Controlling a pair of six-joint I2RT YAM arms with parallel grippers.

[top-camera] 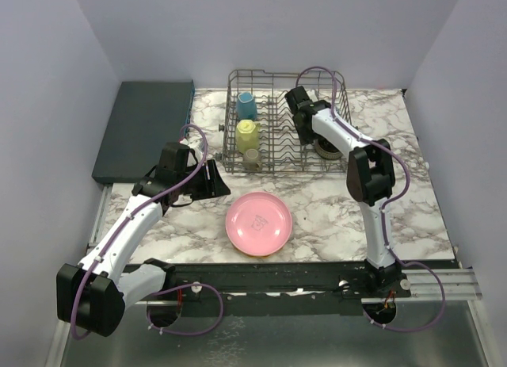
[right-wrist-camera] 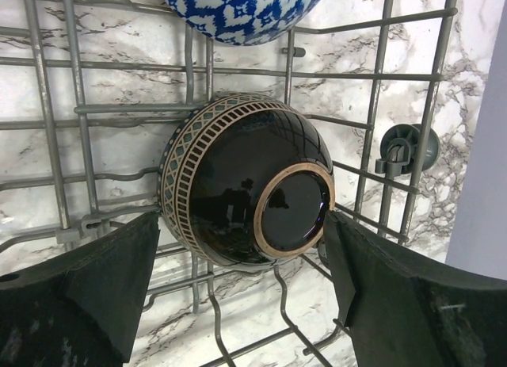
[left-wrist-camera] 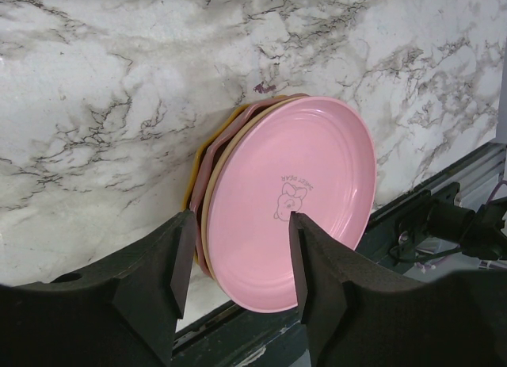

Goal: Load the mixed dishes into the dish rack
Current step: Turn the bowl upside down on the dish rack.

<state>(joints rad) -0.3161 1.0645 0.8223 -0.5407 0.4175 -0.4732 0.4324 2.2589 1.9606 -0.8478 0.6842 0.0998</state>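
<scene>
Right gripper (right-wrist-camera: 236, 260) sits spread by dark round bowl (right-wrist-camera: 230, 169) in grey wire rack (right-wrist-camera: 55, 109), left gripper (left-wrist-camera: 242, 232) spread near pink plate (left-wrist-camera: 309, 169)

The only marking with writing is on the pink plate (left-wrist-camera: 295, 216). A small dark-pink drawing of a cartoon animal is printed near the middle of its face. Above the drawing runs a short curved line of tiny letters in the same colour. In the left wrist view the letters are too small and blurred to read. From the top camera the print is only a faint smudge. No other words, numbers or brand marks can be read.
</scene>
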